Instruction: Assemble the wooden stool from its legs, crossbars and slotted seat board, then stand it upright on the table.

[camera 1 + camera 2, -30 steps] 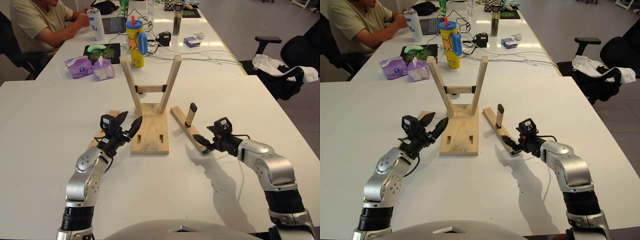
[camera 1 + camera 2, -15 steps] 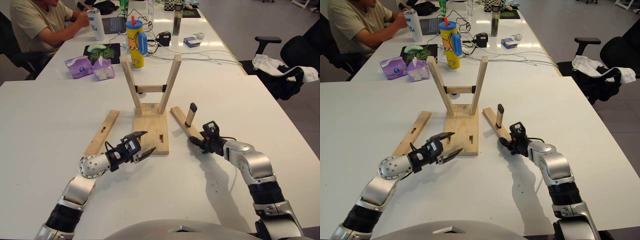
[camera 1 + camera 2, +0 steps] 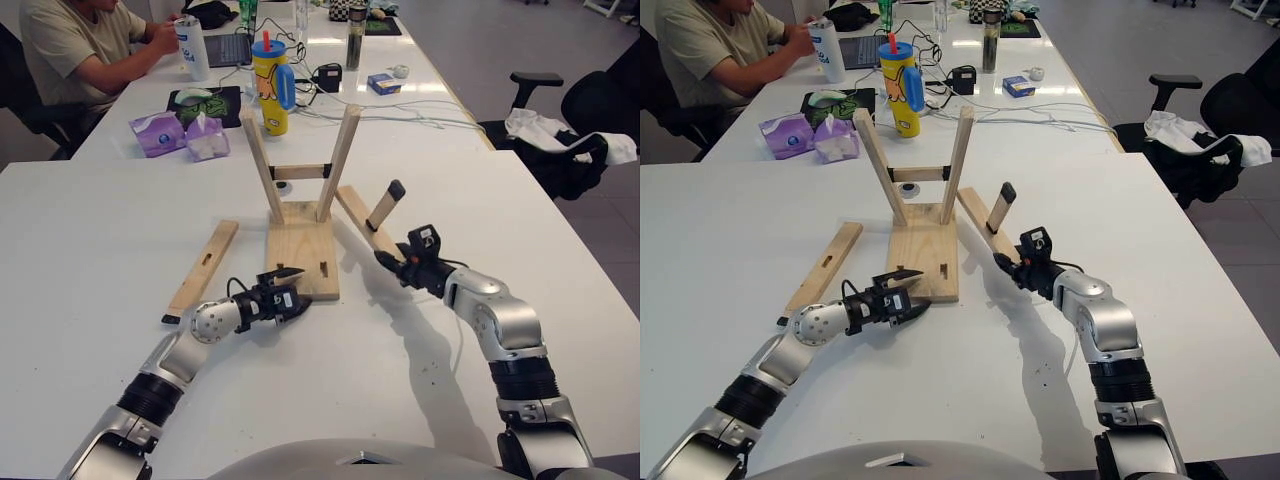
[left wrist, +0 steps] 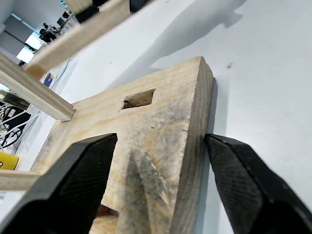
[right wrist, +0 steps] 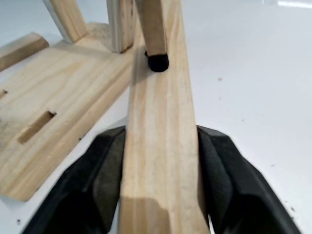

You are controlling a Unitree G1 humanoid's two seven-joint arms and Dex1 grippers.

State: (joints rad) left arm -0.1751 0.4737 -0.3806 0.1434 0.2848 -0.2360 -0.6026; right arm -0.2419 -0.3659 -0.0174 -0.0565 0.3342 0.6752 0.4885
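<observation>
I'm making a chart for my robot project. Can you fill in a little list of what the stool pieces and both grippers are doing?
Seat board: flat on the table
Standing legs: two, set in the board's far end, joined by a crossbar
Left gripper: open, astride the board's near corner
Right gripper: shut on the held leg, which carries a short bar
Spare leg: lying left of the board

arms (image 3: 500, 320): my silver shells, black ribbed joints
fingers (image 4: 80, 185): matte black, knurled inside
cable (image 3: 232, 287): skinny black loop, lol
</observation>
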